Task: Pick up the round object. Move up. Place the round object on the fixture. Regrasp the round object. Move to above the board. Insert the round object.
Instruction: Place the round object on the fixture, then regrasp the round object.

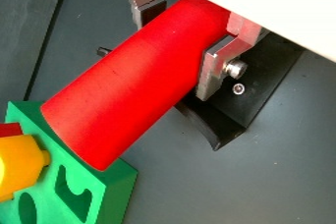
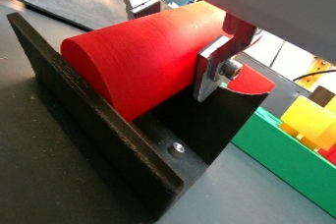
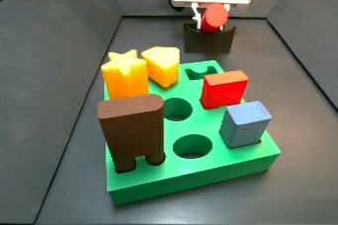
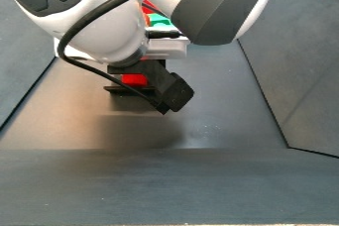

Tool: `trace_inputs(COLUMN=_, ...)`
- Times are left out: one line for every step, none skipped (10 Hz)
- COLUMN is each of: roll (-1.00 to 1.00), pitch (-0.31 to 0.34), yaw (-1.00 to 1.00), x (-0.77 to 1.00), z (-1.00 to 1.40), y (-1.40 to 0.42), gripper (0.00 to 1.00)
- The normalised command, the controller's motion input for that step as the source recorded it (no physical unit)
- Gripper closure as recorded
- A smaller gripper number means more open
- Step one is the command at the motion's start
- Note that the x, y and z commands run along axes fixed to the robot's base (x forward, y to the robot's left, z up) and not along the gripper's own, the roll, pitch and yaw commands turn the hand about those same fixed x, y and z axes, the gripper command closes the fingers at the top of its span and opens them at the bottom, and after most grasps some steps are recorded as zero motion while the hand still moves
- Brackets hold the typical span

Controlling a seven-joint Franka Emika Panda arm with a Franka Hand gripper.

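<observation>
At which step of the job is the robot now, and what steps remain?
Already done: the red peg is off the floor and at the fixture. In hand: the gripper is at the fixture, its fingers on either side of the peg, which lies in the fixture's notch in both wrist views. Left: letting go of it, regrasping it, carrying it above the green board and inserting it; a round hole is empty.

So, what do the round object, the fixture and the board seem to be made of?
The round object, lying between the gripper's fingers, looks like matte red plastic: even colour, smooth but for faint layered lines. The fixture seems dark plastic or stained wood; faint layered lines leave it open. The board looks like bright green plastic or painted wood, with a dull finish.
</observation>
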Motion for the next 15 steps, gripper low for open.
trace_inputs(roll=0.0, pitch=0.0, yaw=0.0, x=0.0, z=0.0, y=0.0, gripper=0.0)
trace_inputs(roll=0.04, pitch=-0.011, yaw=0.0, x=0.0, z=1.0, y=0.0, gripper=0.0)
trace_inputs(roll=0.05, pitch=-0.003, yaw=0.01, x=-0.01, z=1.0, y=0.0, gripper=0.0)
trace_inputs(roll=0.05, pitch=0.003, yaw=0.01, x=-0.03, z=1.0, y=0.0, gripper=0.0)
trace_inputs(roll=0.04, pitch=0.012, yaw=0.02, x=-0.03, z=1.0, y=0.0, gripper=0.0)
trace_inputs(roll=0.04, pitch=0.033, yaw=0.02, x=-0.04, z=1.0, y=0.01, gripper=0.0)
trace_inputs(roll=0.04, pitch=0.047, yaw=0.01, x=-0.04, z=0.89, y=0.01, gripper=0.0)
trace_inputs(roll=0.03, pitch=0.057, yaw=0.01, x=-0.03, z=0.71, y=0.01, gripper=0.0)
trace_inputs(roll=0.03, pitch=0.058, yaw=0.0, x=-0.03, z=0.53, y=0.01, gripper=0.0)
trace_inputs(roll=0.02, pitch=0.058, yaw=-0.01, x=-0.03, z=0.34, y=0.01, gripper=0.0)
trace_inputs(roll=1.0, pitch=0.05, yaw=0.03, x=-0.02, z=1.0, y=-0.99, gripper=0.0)
trace_inputs(roll=1.0, pitch=0.048, yaw=0.03, x=-0.02, z=0.92, y=-1.0, gripper=0.0)
trace_inputs(roll=1.0, pitch=0.039, yaw=0.03, x=-0.04, z=0.91, y=-1.0, gripper=0.0)
trace_inputs(roll=1.0, pitch=0.029, yaw=0.03, x=-0.08, z=0.84, y=-1.0, gripper=0.0)
trace_inputs(roll=1.0, pitch=0.026, yaw=0.03, x=-0.09, z=0.75, y=-0.96, gripper=0.0)
